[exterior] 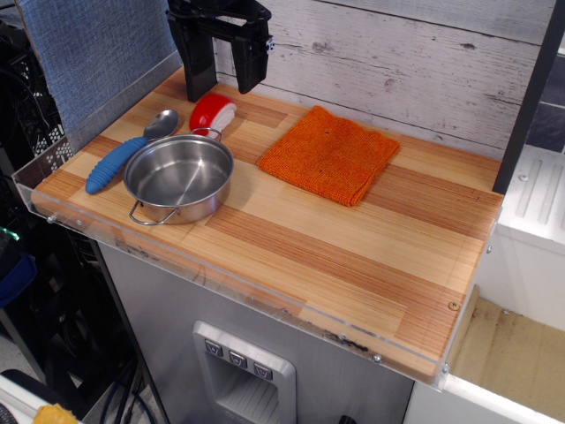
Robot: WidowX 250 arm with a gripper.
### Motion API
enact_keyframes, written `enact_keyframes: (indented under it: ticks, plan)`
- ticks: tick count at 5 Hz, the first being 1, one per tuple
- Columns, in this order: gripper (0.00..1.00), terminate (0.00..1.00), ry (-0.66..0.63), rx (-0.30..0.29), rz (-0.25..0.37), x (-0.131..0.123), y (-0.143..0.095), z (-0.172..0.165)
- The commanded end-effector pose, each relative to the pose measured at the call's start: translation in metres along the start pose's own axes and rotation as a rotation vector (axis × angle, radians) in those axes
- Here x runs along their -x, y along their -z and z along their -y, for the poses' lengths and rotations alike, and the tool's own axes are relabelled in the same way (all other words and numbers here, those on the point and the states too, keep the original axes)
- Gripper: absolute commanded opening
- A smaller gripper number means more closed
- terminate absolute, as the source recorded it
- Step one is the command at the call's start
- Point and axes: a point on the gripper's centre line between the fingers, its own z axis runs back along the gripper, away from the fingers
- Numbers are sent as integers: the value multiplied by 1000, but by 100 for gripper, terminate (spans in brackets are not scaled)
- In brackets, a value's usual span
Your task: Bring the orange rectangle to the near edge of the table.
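Observation:
The orange rectangle (329, 155) is a folded knit cloth lying flat at the back middle of the striped wooden table (353, 265), close to the back wall. My black gripper (222, 78) hangs at the back left, above the red-and-white round object, well left of the cloth. Its two fingers point down with a gap between them and hold nothing.
A steel pan (179, 177) stands at the left. A spoon with a blue handle (124, 157) lies left of it. A red-and-white round object (213, 113) sits behind the pan. A clear acrylic rim (265, 296) runs along the near edge.

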Motion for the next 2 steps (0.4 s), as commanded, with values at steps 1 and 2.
enact_keyframes:
  ticks: [1,2]
  plan:
    - [100,0,0,0,0,0,0,0]
    - [100,0,29,17,-6,-6,12,19]
